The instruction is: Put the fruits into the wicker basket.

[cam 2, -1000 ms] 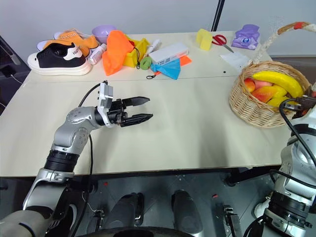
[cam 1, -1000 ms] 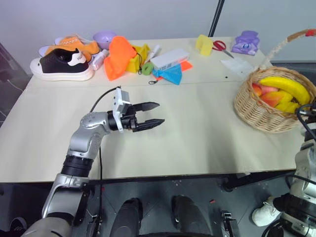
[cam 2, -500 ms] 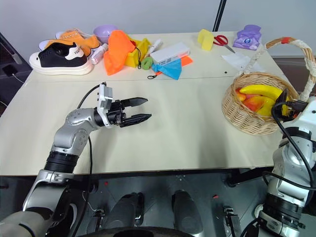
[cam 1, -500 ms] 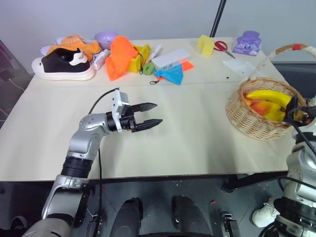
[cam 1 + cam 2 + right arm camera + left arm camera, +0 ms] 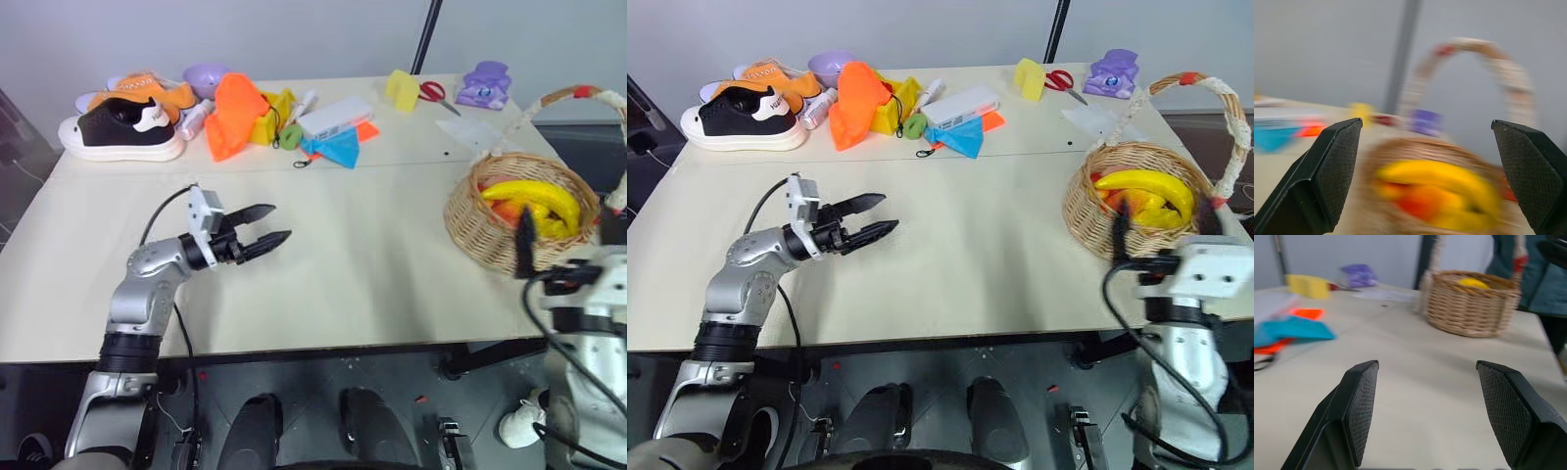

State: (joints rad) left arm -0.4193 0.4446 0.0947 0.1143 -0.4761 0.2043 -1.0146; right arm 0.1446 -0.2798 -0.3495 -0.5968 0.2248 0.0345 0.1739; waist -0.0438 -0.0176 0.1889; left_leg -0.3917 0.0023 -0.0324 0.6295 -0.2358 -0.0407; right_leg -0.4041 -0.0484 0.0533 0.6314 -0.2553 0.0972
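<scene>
Currently the tan wicker basket (image 5: 1141,201) with its white-wrapped arched handle holds a yellow banana (image 5: 1144,187) and red-orange mango (image 5: 1111,202), just ahead of the right gripper (image 5: 1427,176), jaws spread, empty. Beige table (image 5: 372,255) under a grey wall. Left gripper (image 5: 268,224) hovers over bare tabletop, well apart from the basket, fingers parted, nothing held.

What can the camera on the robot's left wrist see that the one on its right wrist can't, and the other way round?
The left wrist view alone takes in a wide stretch of the table, plus the left gripper, open and empty.

The right wrist view alone looks down into the fruits, a banana over something red-orange, between the open fingers of the right gripper.

Both show the wicker basket, its arched handle, a yellow block and a purple object at the far edge.
</scene>
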